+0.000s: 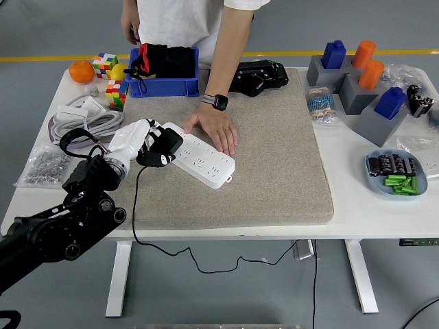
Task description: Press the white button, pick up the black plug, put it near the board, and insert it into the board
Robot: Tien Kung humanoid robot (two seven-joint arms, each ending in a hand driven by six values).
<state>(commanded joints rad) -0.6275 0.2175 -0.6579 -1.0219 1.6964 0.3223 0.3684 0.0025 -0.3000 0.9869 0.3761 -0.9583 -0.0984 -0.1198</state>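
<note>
One left hand (140,140) grips the black plug (163,148), fingers closed, over the board's (199,156) left end.

A blue bin (163,86) of dark items sits at eleven o'clock on the tabletop (357,199), with an orange (81,71) and colourful cubes (105,65) to its left. At two o'clock, blue and orange blocks (363,72) stand in grey holders, and a blue dish (396,173) of green and dark parts lies at four o'clock.

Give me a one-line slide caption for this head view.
Robot's left hand holds the black plug over the white power strip while a person's hand steadies the strip.
</note>
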